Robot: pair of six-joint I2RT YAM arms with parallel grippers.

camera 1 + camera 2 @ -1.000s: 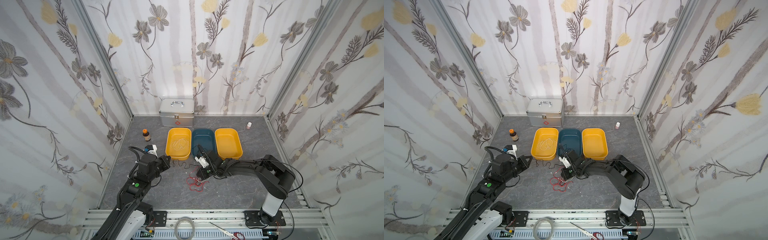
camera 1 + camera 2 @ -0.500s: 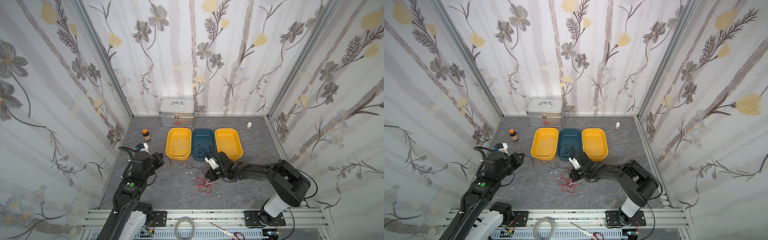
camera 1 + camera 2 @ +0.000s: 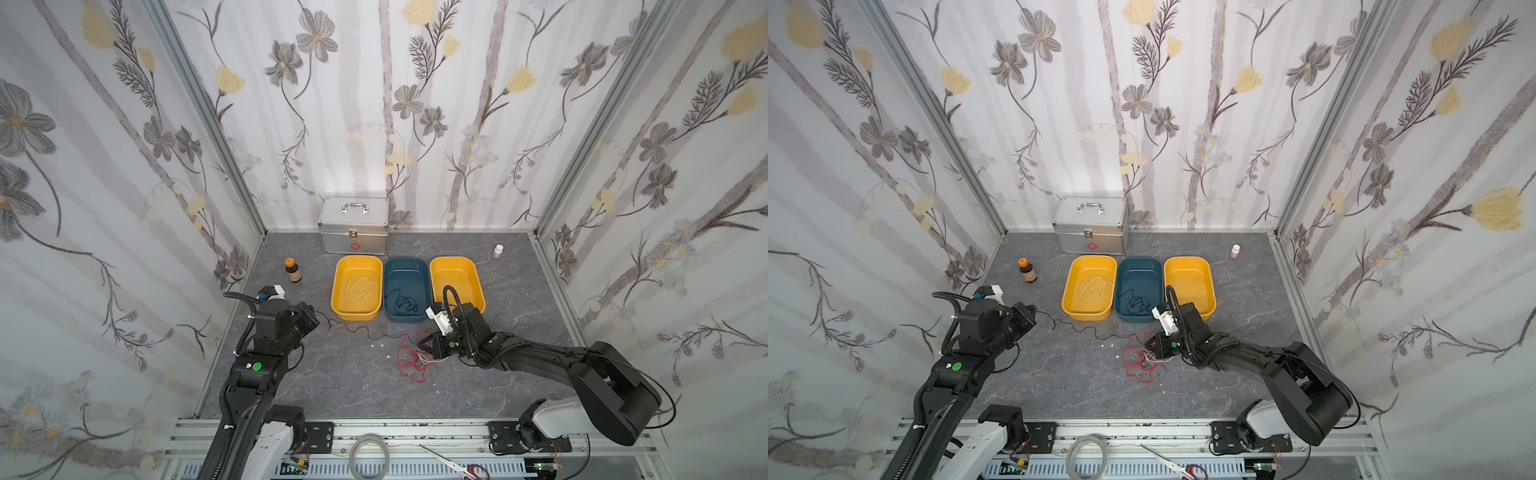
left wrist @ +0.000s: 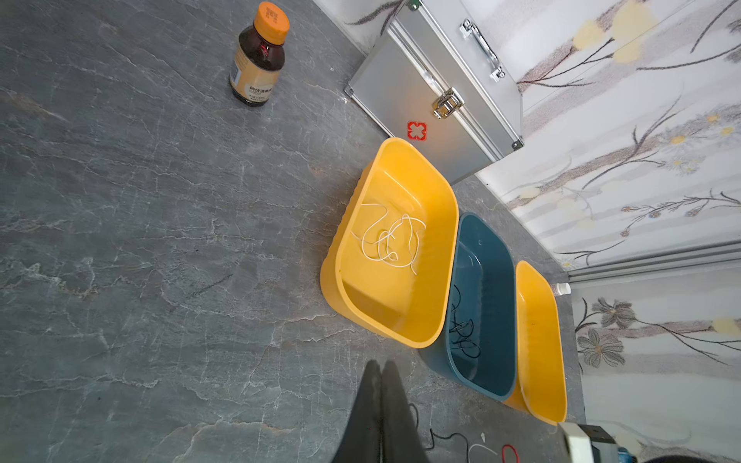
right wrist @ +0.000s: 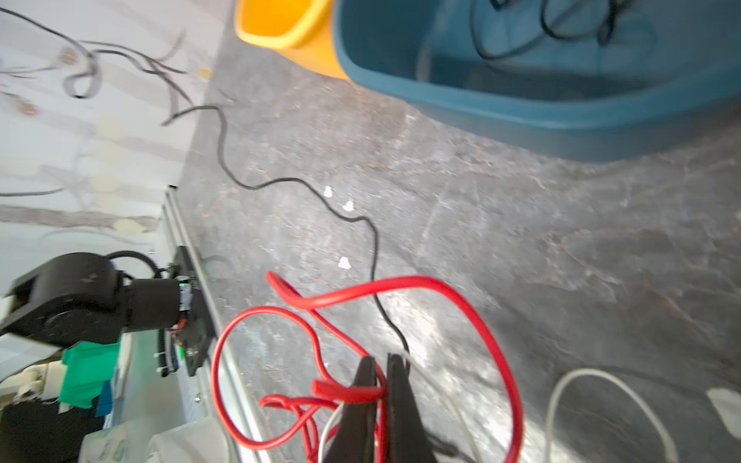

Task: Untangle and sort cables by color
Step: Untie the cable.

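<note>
We are parting red from black

We are clamping our right fingers (image 5: 401, 401) on the red cable (image 5: 421, 280), nearward of the blue bin (image 3: 405, 266), likely anchoring it so the black cable (image 5: 375, 252) trailing left can slide free; our left fingers (image 4: 369, 405) are pressing together on its left end, holding it up off the worktop. Bare worktop (image 3: 353, 374) is lying open leftward and nearer; the blue bin's wall is crowding the far side
</note>
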